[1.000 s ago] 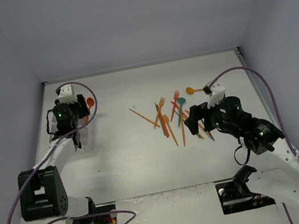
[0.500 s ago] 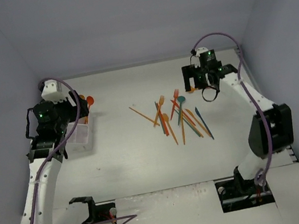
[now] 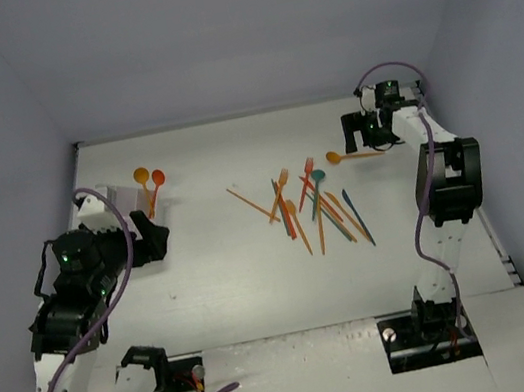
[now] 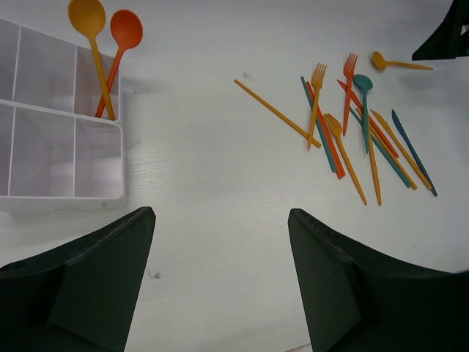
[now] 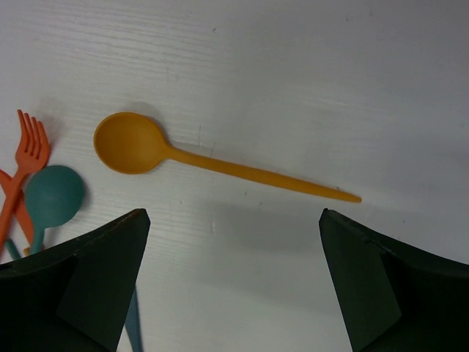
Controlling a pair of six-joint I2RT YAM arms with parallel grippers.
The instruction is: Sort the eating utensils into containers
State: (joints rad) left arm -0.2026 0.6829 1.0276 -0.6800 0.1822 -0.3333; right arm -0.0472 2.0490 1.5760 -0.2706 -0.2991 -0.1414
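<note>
The white compartment box (image 4: 62, 150) lies at the left; in the top view (image 3: 125, 198) my left arm partly covers it. An orange spoon (image 4: 89, 18) and a red spoon (image 4: 124, 31) stand in its far right compartment. A pile of orange, red and teal utensils (image 3: 312, 205) lies mid-table and also shows in the left wrist view (image 4: 359, 128). A lone orange spoon (image 5: 220, 167) lies flat just beyond my right gripper (image 5: 231, 271), which is open and empty. My left gripper (image 4: 220, 279) is open and empty, above bare table near the box.
A teal spoon (image 5: 50, 196) and a red fork (image 5: 29, 147) from the pile edge lie left of the lone spoon. Walls close the table on the left, back and right. My right gripper (image 3: 362, 128) is near the back right corner.
My left arm has drawn back from the box toward the near side. My right arm has swung from the pile's right to the far right, over the lone orange spoon.
</note>
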